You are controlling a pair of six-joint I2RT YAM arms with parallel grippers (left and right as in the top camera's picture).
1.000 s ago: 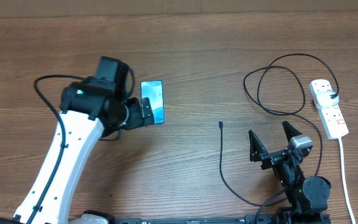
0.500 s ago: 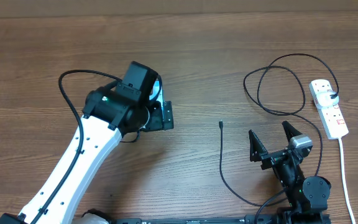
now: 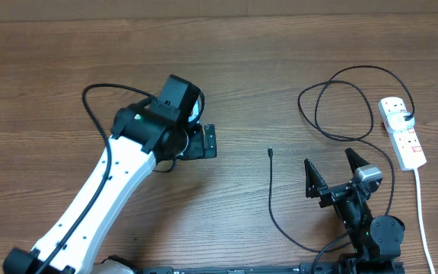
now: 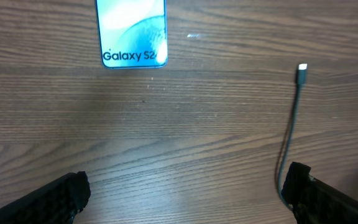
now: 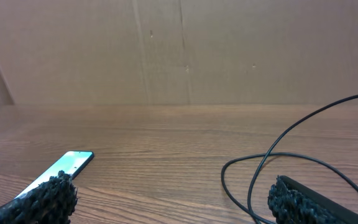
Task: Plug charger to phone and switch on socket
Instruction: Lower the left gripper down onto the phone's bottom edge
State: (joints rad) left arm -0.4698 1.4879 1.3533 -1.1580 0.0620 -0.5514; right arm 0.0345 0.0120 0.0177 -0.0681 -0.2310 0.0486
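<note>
Charger (image 3: pixel 271 186): a thin black cable lying loose on the table (image 3: pixel 52 61). Its small connector tip is free on the wood, pointing toward the far side and touching nothing. From the tip the cable runs back toward the near edge, curves past the right arm's base, then sweeps up in big loops to the socket.
Phone (image 4: pixel 133 34): flat on the table, screen up, pale blue with "Galaxy" lettering. From overhead the left arm's wrist covers nearly all of it. It lies well apart from the connector tip, which is off to its right.
Socket (image 3: pixel 401 131): a white strip at the far right, lying lengthwise. A white plug (image 3: pixel 409 116) sits in it, and a white cord (image 3: pixel 423 213) trails toward the near edge. I cannot tell how its red switches are set.
Left gripper (image 4: pixel 185 190): spread wide and holding nothing, with only bare wood between the fingers. The phone is ahead of it and slightly left.
Right gripper (image 3: pixel 331 169): spread wide and empty, near the table's front edge, to the right of the straight run of cable.
</note>
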